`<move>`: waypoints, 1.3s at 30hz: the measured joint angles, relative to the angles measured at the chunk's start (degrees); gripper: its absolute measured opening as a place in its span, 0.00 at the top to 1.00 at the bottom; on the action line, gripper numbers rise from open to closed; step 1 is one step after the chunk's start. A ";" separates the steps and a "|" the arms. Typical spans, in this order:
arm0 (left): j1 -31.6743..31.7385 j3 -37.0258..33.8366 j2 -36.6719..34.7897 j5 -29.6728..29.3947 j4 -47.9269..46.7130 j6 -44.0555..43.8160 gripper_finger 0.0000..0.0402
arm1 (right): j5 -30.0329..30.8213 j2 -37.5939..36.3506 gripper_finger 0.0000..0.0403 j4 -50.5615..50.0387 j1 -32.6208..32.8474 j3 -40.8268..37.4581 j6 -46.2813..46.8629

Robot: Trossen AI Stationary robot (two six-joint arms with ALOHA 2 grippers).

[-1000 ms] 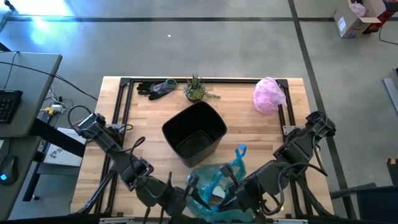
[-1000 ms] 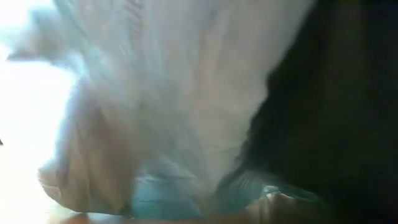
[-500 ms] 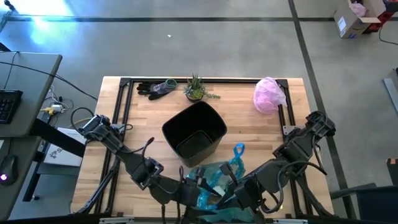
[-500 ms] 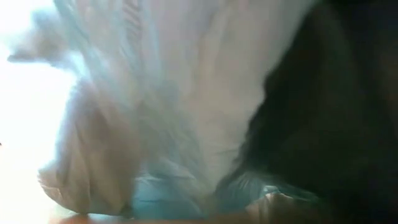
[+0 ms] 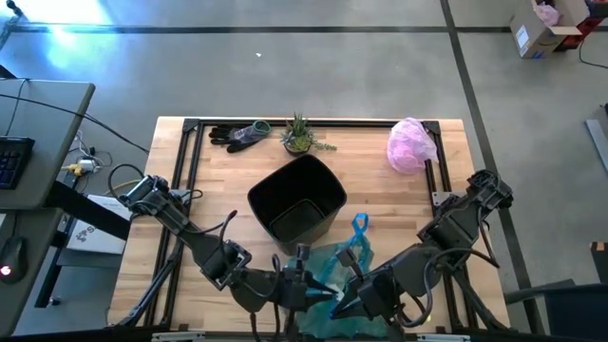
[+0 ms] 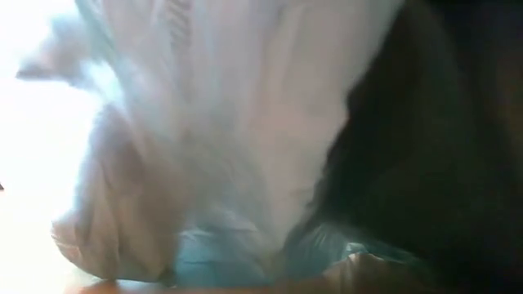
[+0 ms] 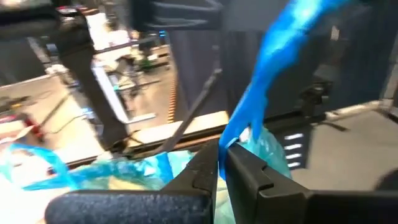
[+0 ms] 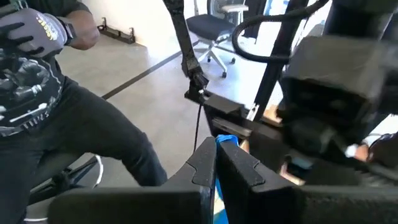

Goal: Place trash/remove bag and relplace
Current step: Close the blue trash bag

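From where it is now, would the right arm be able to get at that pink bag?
Probably not right away: the right gripper is shut on the teal bag's tie at the near edge; the pink bag lies unblocked at the far corner.

Thin, wrinkled, translucent teal plastic bag (image 5: 334,275) at the wooden tabletop's (image 5: 228,180) near edge; matt black plastic bin (image 5: 296,202); crinkled pink plastic bag (image 5: 410,144) near the far right corner

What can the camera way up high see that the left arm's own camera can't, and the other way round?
Only the high view shows the black bin, the plant, the dark gloves and the pink bag. Only the left wrist view shows, close up, the left gripper with its jaws shut on the blue drawstring tie. Both show the teal bag.
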 joint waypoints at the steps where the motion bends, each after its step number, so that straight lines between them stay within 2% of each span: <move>1: 0.02 0.00 0.00 -1.40 -0.02 0.01 0.97 | -0.02 0.00 1.00 -0.43 0.06 0.00 0.59; 6: -0.32 0.00 0.00 -7.46 3.37 3.80 0.99 | 0.80 0.30 1.00 -2.70 1.11 0.00 3.04; 11: -0.42 0.00 0.00 -5.83 10.38 6.59 0.99 | 2.05 1.76 1.00 -3.05 1.68 -0.04 4.26; 21: -0.02 0.00 0.00 -4.80 11.18 7.01 0.99 | 7.20 4.48 1.00 -1.61 1.77 -0.04 1.50; 25: -0.61 0.00 0.00 -7.17 11.22 9.04 1.00 | 8.25 4.57 1.00 -0.88 1.78 -0.04 0.77; 28: -1.17 0.00 0.00 -9.90 11.30 11.23 1.00 | 13.74 4.48 0.99 -0.82 3.17 -0.04 0.65; 32: -2.23 0.00 0.00 -12.65 11.89 14.98 1.00 | 22.82 4.48 0.89 -0.95 6.26 -0.04 -1.18; 37: -3.79 0.00 0.00 -19.22 11.45 18.10 1.00 | 34.11 4.47 0.66 -1.05 10.10 0.93 -1.22; 39: -4.45 0.00 0.00 -20.83 11.45 19.06 1.00 | 40.52 4.29 0.57 -1.50 11.74 1.03 -0.18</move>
